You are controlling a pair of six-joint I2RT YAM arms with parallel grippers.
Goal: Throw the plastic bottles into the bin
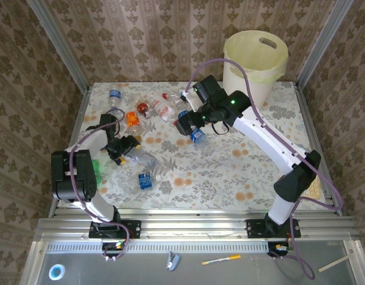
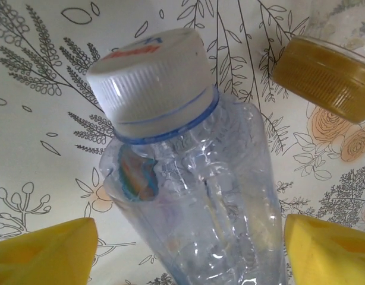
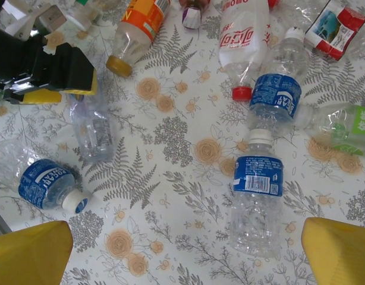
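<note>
Brown damask wallpaper (image 1: 141, 35) surrounds a floral-print bench (image 1: 230, 166), with the cream bin (image 1: 248, 80) at its far right corner. The plastic bottles (image 1: 161, 108), clear and crumpled with coloured labels, lie scattered across its left and middle. The left hand (image 2: 188, 228) straddles a white-capped bottle (image 2: 194, 178), not clamping it; the right hand (image 3: 185, 228) gapes wide above a blue-labelled bottle (image 3: 257, 178).

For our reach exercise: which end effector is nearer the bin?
Right. The right end effector sits below-left of the bin; the left end effector is farther left and nearer the bases.
</note>
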